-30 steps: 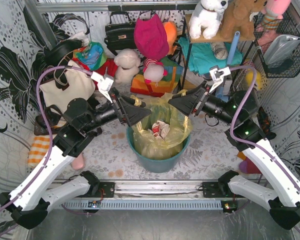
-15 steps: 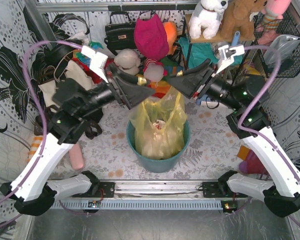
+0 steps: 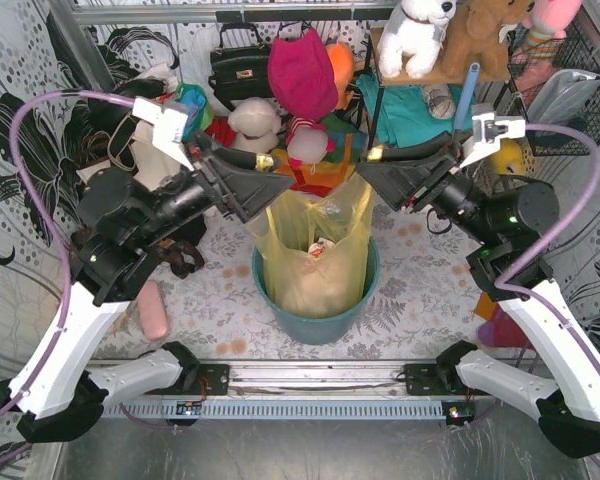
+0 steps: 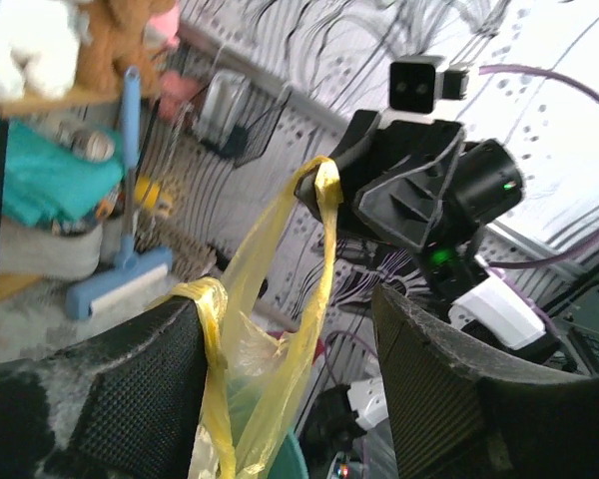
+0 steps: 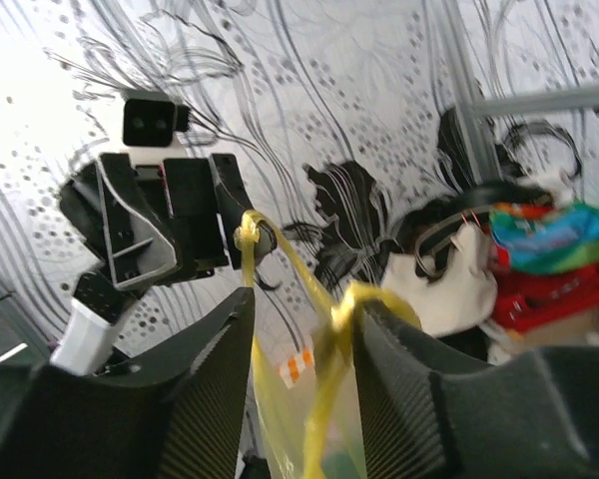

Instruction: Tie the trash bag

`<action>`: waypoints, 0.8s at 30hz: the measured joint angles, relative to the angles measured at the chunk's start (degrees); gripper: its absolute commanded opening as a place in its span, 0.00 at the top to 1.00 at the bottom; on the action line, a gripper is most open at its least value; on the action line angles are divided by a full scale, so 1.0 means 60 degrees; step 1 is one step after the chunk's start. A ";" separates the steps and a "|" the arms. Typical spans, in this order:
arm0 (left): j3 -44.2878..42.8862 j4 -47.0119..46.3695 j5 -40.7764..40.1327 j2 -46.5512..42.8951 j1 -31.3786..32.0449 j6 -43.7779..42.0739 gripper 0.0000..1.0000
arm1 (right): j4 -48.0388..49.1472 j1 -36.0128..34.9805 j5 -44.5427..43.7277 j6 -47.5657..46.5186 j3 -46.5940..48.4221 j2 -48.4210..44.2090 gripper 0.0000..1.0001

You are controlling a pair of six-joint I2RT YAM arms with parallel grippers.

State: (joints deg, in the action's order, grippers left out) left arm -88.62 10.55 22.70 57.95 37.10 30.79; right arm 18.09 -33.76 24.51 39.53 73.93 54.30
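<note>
The yellow trash bag (image 3: pixel 311 250) stands in the round teal bin (image 3: pixel 315 322), pulled up tall, with crumpled paper showing inside. My left gripper (image 3: pixel 272 177) is above the bin's left side, jaws apart. In the left wrist view the left gripper (image 4: pixel 290 329) has one yellow bag end (image 4: pixel 208 299) looped over its left finger (image 4: pixel 130 384). My right gripper (image 3: pixel 373 166) is above the bin's right side, jaws apart. In the right wrist view the right gripper (image 5: pixel 299 319) has the other bag end (image 5: pixel 364 296) hooked over its right finger (image 5: pixel 414 384). Neither pair of jaws pinches the plastic.
Behind the bin are plush toys (image 3: pixel 252 125), a magenta hat (image 3: pixel 302 72), a black handbag (image 3: pixel 238 65) and a cream tote (image 3: pixel 140 160). A shelf rack (image 3: pixel 420 90) and a wire basket (image 3: pixel 565 95) stand at the back right. A pink object (image 3: pixel 153 310) lies on the left.
Both grippers have risen and moved back, drawing the bag's two top ends up. The bag has stretched from a slack liner into a tall upright shape.
</note>
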 measured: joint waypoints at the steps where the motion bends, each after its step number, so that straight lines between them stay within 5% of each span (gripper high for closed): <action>1: 0.0102 0.0146 -0.0058 0.0007 0.0000 0.0000 0.29 | -0.0124 0.0000 -0.0080 -0.0007 -0.0204 -0.0066 0.50; 5: 0.0313 0.1075 -0.0211 0.0237 -0.0004 0.0004 0.35 | -0.0747 0.0004 -0.0168 -0.0025 -0.0612 -0.0004 0.61; 14: 0.0441 0.2244 -0.0375 0.0113 -0.0004 -0.0015 0.72 | -0.1005 0.0004 -0.0080 0.0058 -0.0809 0.0091 1.00; 19: 0.0415 0.2619 -0.1461 -0.0157 -0.0004 -0.0251 0.98 | -0.0801 0.0000 -0.0280 0.0087 -0.0805 0.0193 1.00; 24: 0.0477 0.3421 -0.3716 -0.0692 -0.0004 -0.0350 1.00 | -0.0616 0.0000 -0.1770 0.0051 -0.1647 -0.0863 1.00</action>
State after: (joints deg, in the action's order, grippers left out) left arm -85.76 31.07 0.40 53.80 37.08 28.69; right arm 14.39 -33.76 13.89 39.83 64.05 49.12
